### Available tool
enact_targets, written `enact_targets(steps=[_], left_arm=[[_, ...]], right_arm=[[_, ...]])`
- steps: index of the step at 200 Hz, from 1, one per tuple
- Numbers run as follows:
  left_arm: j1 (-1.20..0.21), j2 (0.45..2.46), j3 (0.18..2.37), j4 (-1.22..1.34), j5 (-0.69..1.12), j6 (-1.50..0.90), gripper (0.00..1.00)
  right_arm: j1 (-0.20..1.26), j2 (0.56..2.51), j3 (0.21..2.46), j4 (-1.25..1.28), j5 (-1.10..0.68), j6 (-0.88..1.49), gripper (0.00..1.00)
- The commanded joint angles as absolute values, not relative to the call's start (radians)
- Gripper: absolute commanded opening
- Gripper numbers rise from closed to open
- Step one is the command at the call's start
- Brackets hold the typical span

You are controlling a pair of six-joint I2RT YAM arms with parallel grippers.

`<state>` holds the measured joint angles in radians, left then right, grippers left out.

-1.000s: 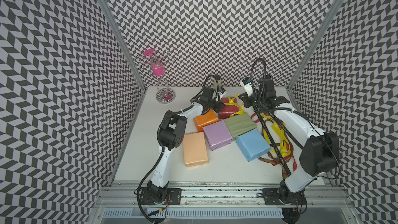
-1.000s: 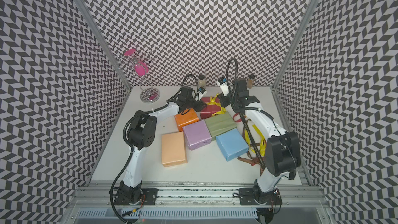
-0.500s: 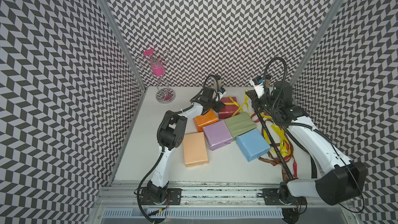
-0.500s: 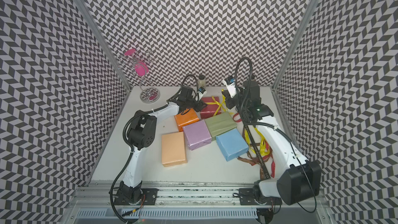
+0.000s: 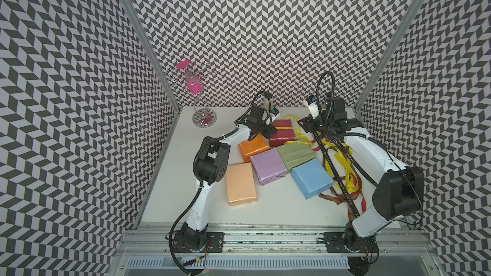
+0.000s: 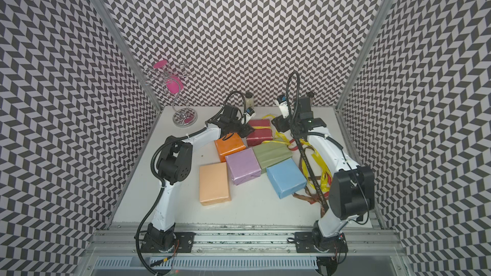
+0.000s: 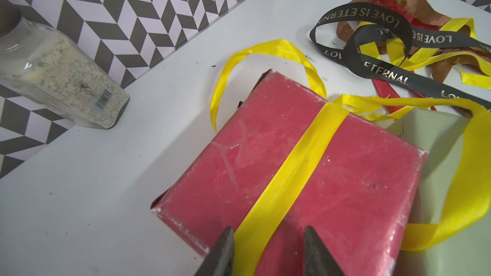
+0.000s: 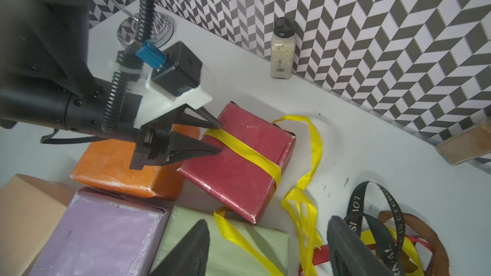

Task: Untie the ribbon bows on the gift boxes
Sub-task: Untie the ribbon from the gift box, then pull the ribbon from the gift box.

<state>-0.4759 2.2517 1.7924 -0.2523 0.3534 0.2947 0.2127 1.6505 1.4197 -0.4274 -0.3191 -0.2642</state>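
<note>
Evidently my spread left jaws hover just above the red box [image 7: 233, 155], its yellow ribbon [image 7: 301, 160] still across it; right jaws spread, empty.

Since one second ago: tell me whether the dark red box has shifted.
No. The dark red box sits where it was in both top views, its near corner just as close to the orange box, which has not moved either.

The arms [image 5: 203, 197] have white links [image 5: 369, 150], black joints [image 5: 212, 163], ribbed black cables [image 8: 114, 94] and pointed black fingers [image 8: 191, 152].
</note>
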Motion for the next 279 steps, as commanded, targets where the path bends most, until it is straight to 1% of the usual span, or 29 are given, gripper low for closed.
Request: enact_targets(steps=[1, 12, 39, 92, 109, 128, 176, 208, 229, 253, 279], left_arm=[[-0.468, 2.291, 1.839, -0.303, 0.336, 0.328, 0.44], [-0.467, 2.295, 1.851, -0.313, 0.341, 0.328, 0.44], [-0.460, 2.269, 1.827, -0.313, 0.373, 0.322, 0.44], [-0.444, 2.204, 1.781, -0.311, 0.392, 0.302, 0.45], [-0.443, 2.194, 1.779, -0.319, 0.391, 0.304, 0.45], [-0.441, 2.181, 1.778, -0.324, 0.396, 0.295, 0.46], [-0.438, 2.136, 1.744, -0.312, 0.431, 0.273, 0.48], [-0.440, 2.123, 1.726, -0.316, 0.415, 0.246, 0.48], [-0.440, 2.101, 1.671, -0.292, 0.388, 0.220, 0.48], [-0.442, 2.062, 1.595, -0.243, 0.360, 0.208, 0.48], [-0.441, 2.037, 1.567, -0.228, 0.355, 0.196, 0.49]], right_arm=[[0.212, 1.703, 1.456, -0.425, -0.420, -0.306, 0.62], [0.215, 1.734, 1.471, -0.436, -0.480, -0.390, 0.61], [0.215, 1.799, 1.470, -0.360, -0.497, -0.511, 0.60], [0.213, 2.021, 1.604, -0.366, -0.591, -0.722, 0.66], [0.213, 2.076, 1.639, -0.388, -0.664, -0.791, 0.67], [0.215, 2.118, 1.656, -0.359, -0.699, -0.796, 0.67], [0.215, 2.157, 1.655, -0.273, -0.691, -0.801, 0.66], [0.215, 2.201, 1.707, -0.296, -0.677, -0.792, 0.61], [0.216, 2.235, 1.749, -0.332, -0.675, -0.785, 0.58], [0.215, 2.267, 1.788, -0.378, -0.684, -0.792, 0.51], [0.216, 2.270, 1.784, -0.383, -0.680, -0.796, 0.45]])
